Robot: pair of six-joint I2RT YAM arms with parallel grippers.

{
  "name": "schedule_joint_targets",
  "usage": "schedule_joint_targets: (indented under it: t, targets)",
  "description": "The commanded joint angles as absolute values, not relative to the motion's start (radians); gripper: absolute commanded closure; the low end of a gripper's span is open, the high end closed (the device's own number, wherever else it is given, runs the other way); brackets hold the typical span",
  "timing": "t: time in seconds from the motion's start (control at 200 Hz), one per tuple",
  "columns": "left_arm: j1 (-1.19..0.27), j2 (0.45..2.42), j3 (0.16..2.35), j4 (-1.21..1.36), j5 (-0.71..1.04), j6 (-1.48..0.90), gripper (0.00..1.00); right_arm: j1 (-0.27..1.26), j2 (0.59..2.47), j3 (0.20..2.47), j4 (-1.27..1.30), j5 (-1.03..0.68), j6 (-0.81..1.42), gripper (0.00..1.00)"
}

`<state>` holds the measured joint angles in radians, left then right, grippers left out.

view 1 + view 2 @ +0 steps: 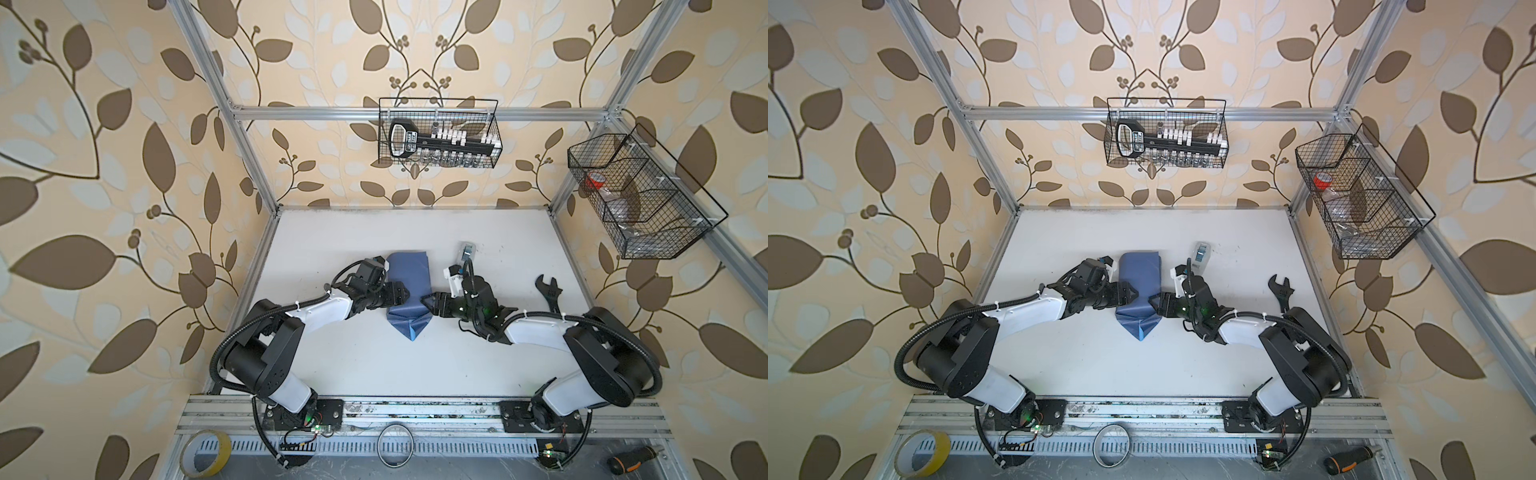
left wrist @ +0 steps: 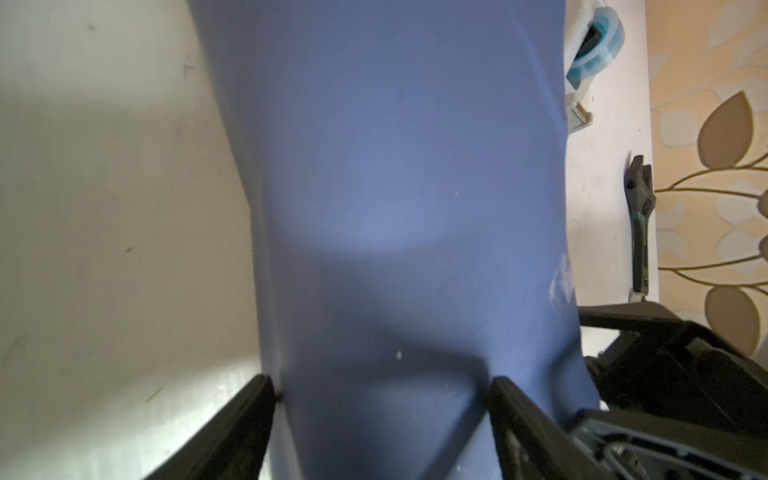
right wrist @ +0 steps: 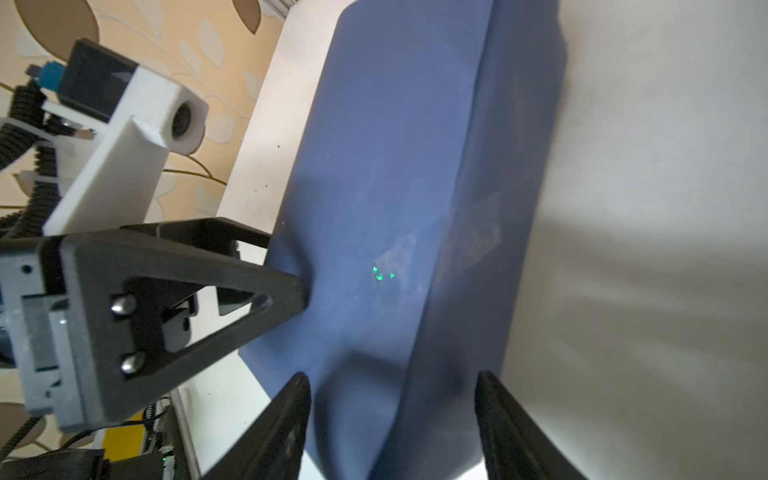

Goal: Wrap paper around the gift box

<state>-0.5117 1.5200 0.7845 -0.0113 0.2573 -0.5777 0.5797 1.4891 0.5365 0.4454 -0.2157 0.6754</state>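
"Where was the paper (image 1: 407, 272)?"

"In the middle of the tabletop (image 1: 374, 365), folded into a long slate-blue parcel running near to far. Its near end was creased into a pointed flap (image 1: 411, 328) aimed at the near edge, with a sliver of lighter blue along it."

"And the box?"

"I couldn't see it. The paper covered everything. Only the parcel's flat top and straight sides showed."

"What about the arms?"

"One was on each side, facing each other across the parcel's near half. The left claw (image 1: 406, 294) reached from the left, with a tip pressed against the parcel's left edge and denting the paper there. The right claw (image 1: 424, 300) reached from the right, with its tips at the right edge."

"Were they grasping it?"

"No. Both stood released, jaws spread wide, with nothing pinched between them that I could make out. Seen from above, the two claws' tips nearly met over the paper."

"Was there anything else?"

"A grey dispenser (image 1: 467, 251) lay just far-right of the parcel, beyond the right claw. A black wrench (image 1: 549, 291) lay farther right, near the tabletop's right edge. A shiny patch of clear tape (image 3: 469, 237) sat along the parcel's right edge."
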Motion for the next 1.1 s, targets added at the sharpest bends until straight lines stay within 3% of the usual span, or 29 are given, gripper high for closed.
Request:
schedule_joint_targets:
  t: [0.0,0.095,0.25,0.545,1.095]
  targets:
    - [-0.515,1.366,0.756,-0.081,0.127,-0.560,0.15,0.556,1.375,0.493,0.321,-0.062,0.609,0.32]
    - [-0.551,1.239,0.708,-0.143,0.011,-0.527,0.16,0.552,1.267,0.479,0.235,0.000,0.559,0.32]
    - [-0.769,1.152,0.662,-0.218,-0.062,-0.491,0.46,0.532,1.184,0.483,0.169,0.001,0.517,0.32]
    - [-0.996,1.379,0.754,-0.243,0.017,-0.387,0.70,0.473,1.179,0.468,0.151,-0.059,0.489,0.32]
    - [-0.998,1.627,0.840,-0.203,-0.035,-0.282,0.76,0.451,1.202,0.442,0.170,-0.105,0.497,0.32]
